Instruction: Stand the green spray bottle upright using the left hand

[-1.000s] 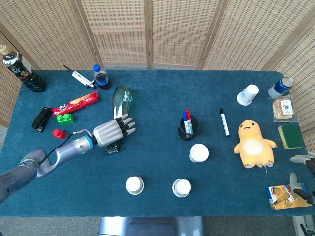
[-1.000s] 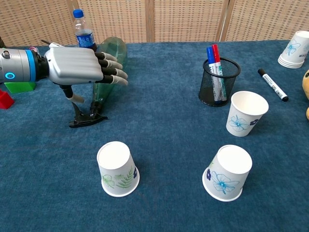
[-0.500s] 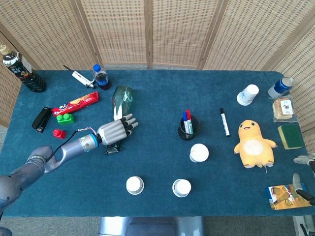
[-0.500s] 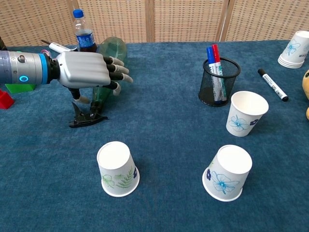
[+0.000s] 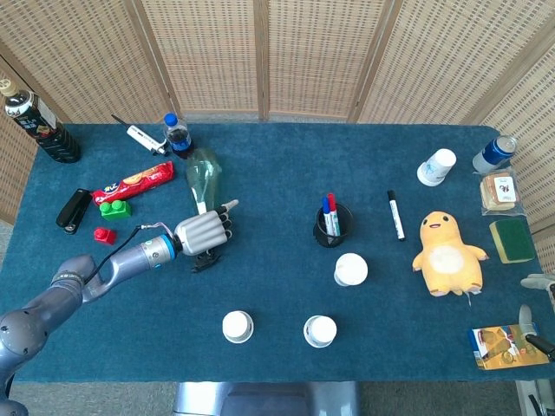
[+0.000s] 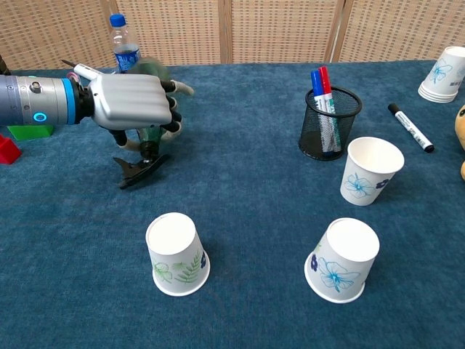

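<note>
The green spray bottle (image 5: 202,176) lies on its side on the blue table, its black trigger head (image 6: 139,167) pointing toward the front edge. My left hand (image 6: 134,102) grips the bottle's neck from above, fingers curled round it, and the green body (image 6: 150,69) shows blurred behind the hand. In the head view the left hand (image 5: 204,234) covers the neck just below the body. Only a sliver of my right hand (image 5: 539,282) shows at the right edge, and its fingers cannot be made out.
A small blue-capped bottle (image 5: 178,136) stands just behind the spray bottle. A red snack pack (image 5: 133,181), green brick (image 5: 114,208) and red brick (image 5: 104,235) lie to the left. Two upturned paper cups (image 6: 176,254) (image 6: 343,259), a mesh pen holder (image 6: 330,122) and a marker (image 6: 410,127) lie to the right.
My left hand's fingers have closed round the bottle's neck. The bottle has swung, its body moving left toward the small bottle and its trigger head shifting right.
</note>
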`<state>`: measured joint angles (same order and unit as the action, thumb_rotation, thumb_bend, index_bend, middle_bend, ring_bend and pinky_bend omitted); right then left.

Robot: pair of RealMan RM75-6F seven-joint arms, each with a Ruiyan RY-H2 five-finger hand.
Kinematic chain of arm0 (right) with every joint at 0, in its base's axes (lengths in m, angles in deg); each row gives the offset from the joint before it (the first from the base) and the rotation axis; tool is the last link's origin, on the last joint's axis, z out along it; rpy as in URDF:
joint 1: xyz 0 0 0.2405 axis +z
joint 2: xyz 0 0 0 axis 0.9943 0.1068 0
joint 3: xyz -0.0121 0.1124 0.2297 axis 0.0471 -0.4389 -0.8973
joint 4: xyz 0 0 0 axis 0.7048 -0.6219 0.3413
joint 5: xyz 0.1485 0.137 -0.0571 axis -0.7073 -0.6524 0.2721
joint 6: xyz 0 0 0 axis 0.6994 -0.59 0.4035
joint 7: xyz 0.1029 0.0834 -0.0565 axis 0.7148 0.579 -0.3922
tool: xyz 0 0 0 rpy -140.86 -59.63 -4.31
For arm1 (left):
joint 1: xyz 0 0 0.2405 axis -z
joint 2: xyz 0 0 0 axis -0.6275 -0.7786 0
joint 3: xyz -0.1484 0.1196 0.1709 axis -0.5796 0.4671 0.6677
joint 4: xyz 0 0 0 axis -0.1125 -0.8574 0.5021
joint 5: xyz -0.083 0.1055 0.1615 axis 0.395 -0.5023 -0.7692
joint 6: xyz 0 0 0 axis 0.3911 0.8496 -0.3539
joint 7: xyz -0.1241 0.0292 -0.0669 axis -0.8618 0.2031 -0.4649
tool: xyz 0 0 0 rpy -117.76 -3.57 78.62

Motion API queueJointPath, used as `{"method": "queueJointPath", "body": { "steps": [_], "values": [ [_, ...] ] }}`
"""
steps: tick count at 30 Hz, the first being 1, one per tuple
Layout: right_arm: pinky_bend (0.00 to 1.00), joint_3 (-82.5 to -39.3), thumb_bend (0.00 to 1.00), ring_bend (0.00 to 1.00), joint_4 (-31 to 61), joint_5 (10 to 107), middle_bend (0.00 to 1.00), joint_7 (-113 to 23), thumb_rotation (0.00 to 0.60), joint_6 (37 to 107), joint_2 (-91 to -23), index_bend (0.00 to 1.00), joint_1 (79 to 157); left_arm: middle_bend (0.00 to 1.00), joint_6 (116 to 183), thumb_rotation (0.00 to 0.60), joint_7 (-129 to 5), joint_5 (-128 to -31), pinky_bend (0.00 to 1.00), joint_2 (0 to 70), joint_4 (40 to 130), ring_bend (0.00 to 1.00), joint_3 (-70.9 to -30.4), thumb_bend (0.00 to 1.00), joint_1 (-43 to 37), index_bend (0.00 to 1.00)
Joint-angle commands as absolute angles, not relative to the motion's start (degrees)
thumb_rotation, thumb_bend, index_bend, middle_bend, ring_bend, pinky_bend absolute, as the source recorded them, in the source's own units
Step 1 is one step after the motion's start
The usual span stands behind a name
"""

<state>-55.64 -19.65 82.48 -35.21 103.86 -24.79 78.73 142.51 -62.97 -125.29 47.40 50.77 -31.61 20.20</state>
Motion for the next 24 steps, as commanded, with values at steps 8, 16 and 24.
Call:
{"method": "queueJointPath", "body": {
  "steps": [8, 16, 24],
  "values": [
    [0.3, -55.7, 0.5, 0.2, -19.54, 82.69, 0.36, -34.41, 0.6, 103.9, -24.71, 0.37, 78.7, 0.63, 145.96, 0.6, -66.52, -123.02, 0.79, 48.18, 48.96, 0.58, -33.66, 0.33, 19.32, 0.73],
    [0.3, -55.73, 0.5, 0.2, -19.54, 82.96, 0.36, -34.15, 0.6, 104.05, -24.78, 0.37, 78.67, 0.65, 149.44, 0.6, -71.27, -119.77, 0.81, 48.02, 48.86, 0.59, -36.54, 0.33, 17.94, 0.74],
    [0.3, -55.83, 0.5, 0.2, -19.56, 83.17, 0.36, -34.61, 0.6, 104.17, -24.93, 0.37, 78.74, 0.65, 152.89, 0.6, -78.81, -114.1, 0.8, 47.57, 50.49, 0.59, -41.92, 0.33, 16.36, 0.73]
  ]
}}
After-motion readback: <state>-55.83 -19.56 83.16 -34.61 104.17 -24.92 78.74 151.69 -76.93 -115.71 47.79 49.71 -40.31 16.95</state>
